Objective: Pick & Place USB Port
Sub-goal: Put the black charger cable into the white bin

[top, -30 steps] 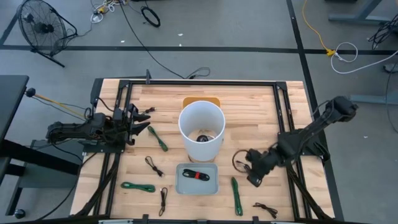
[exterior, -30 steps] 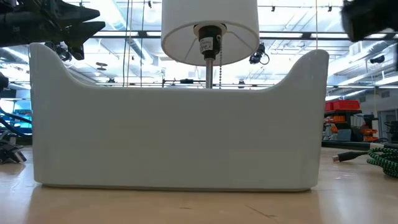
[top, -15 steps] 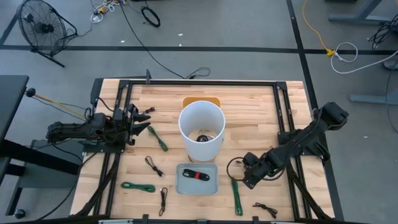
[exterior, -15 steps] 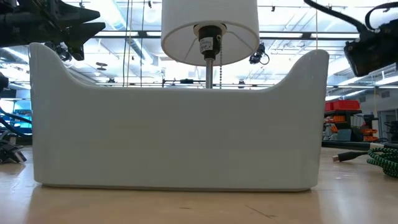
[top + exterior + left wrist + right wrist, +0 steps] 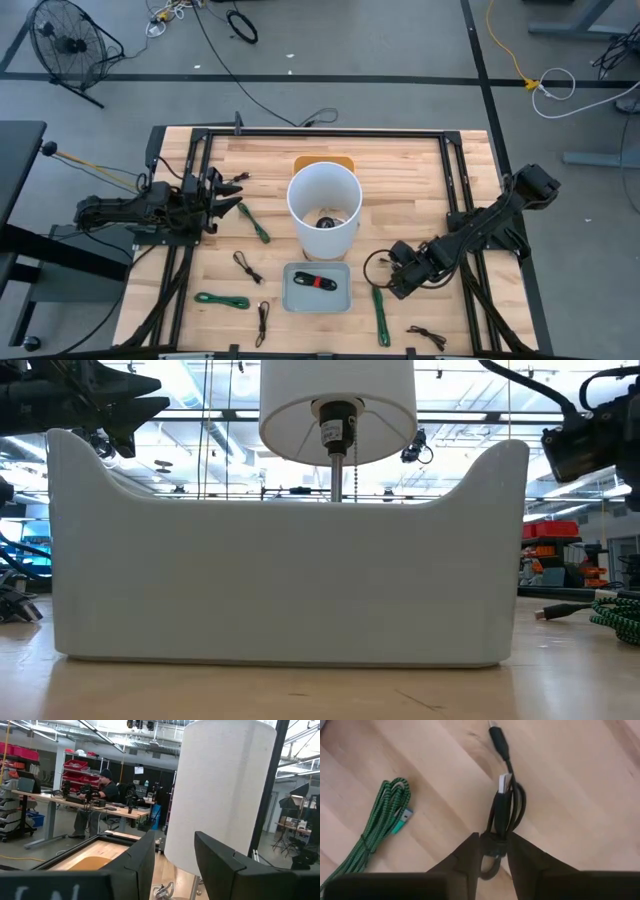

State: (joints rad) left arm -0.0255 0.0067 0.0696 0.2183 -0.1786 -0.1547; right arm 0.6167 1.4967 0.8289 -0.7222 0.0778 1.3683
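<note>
On the pale wooden tabletop (image 5: 420,180), my right pincer (image 5: 494,854) is part open just above the coiled black USB cable (image 5: 504,807), right of the grey rectangular tray (image 5: 317,288). The cable's long axis runs straight out from the fingers. My left pincer (image 5: 172,852) waits apart, far left, so the right arm is nearer.

A robotics lab or workshop. Beyond the wooden worktop (image 5: 420,165) lie a grey concrete floor (image 5: 400,50) with a fan (image 5: 65,45), red storage bins (image 5: 75,767) on racks, and a person (image 5: 97,802) seated at a cluttered bench (image 5: 75,805).
</note>
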